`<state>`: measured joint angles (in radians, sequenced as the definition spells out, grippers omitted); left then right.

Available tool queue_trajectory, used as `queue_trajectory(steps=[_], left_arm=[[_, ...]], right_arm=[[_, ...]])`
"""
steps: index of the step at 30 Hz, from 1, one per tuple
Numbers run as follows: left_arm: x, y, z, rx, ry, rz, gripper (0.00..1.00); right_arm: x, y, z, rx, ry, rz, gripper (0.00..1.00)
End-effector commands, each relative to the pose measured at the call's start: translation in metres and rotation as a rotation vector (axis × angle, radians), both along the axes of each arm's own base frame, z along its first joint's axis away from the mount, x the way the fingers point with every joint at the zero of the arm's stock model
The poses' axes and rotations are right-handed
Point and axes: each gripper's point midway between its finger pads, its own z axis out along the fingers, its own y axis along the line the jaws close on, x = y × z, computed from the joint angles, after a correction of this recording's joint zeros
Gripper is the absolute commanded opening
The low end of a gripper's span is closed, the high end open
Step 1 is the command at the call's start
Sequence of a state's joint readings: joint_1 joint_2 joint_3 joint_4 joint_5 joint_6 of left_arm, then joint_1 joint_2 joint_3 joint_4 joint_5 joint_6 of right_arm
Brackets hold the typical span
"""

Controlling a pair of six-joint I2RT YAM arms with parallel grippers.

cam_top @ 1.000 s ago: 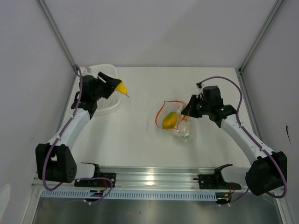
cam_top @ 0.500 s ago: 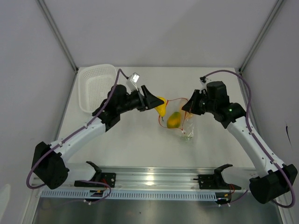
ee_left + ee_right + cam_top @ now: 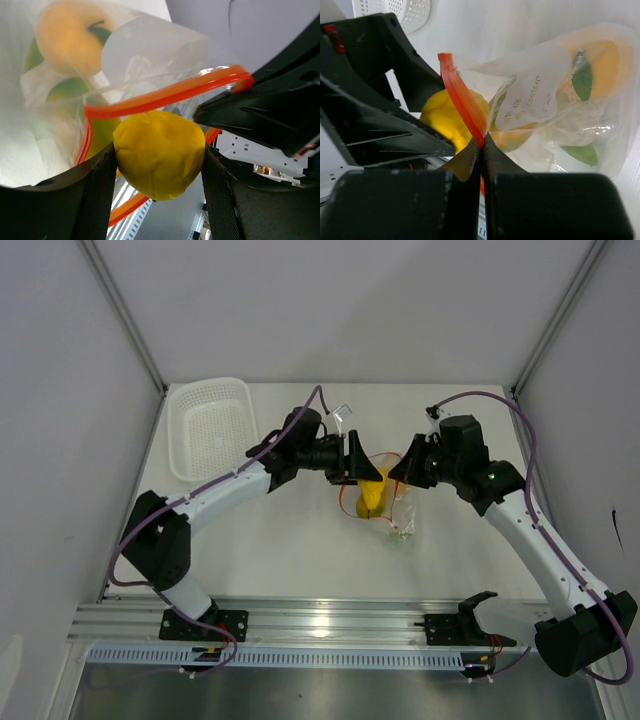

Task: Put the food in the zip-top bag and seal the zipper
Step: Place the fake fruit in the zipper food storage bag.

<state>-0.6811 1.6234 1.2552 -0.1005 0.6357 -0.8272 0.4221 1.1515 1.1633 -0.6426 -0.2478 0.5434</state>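
Top external: left end effector (image 3: 370, 478), clasping yellow pear-shaped fruit (image 3: 159, 152), has swung from upper-left basket (image 3: 210, 430) to zip-top bag (image 3: 555, 107) mouth; right end effector (image 3: 481, 147) pinches zipper (image 3: 461, 100); drop-in seems next.

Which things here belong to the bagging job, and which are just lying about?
In the job: zip-top bag, its zipper pinched by the right gripper, yellow fruit held at the mouth by the left gripper, orange fruit inside the bag.
Lying about: white mesh basket, far left, with nothing in it.
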Motion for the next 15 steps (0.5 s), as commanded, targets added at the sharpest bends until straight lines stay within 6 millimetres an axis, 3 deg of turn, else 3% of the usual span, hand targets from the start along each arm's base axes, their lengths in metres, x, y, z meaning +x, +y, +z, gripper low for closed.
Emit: queue_trajectory(steps=[1, 6, 11, 15], left_arm=[[-0.006, -0.007, 0.014, -0.022, 0.013, -0.049, 0.01], [0.004, -0.017, 0.003, -0.002, 0.111, -0.024, 0.01], [0.017, -0.029, 0.009, -0.015, 0.157, 0.017, 0.01], [0.029, -0.028, 0.004, -0.001, 0.135, 0.083, 0.11]], right_arm=[[-0.001, 0.001, 0.021, 0.025, -0.074, 0.004, 0.0], [-0.004, 0.002, 0.022, 0.031, -0.079, 0.018, 0.0], [-0.006, 0.005, 0.02, 0.033, -0.071, 0.027, 0.0], [-0.006, 0.002, 0.03, 0.04, -0.092, 0.006, 0.0]])
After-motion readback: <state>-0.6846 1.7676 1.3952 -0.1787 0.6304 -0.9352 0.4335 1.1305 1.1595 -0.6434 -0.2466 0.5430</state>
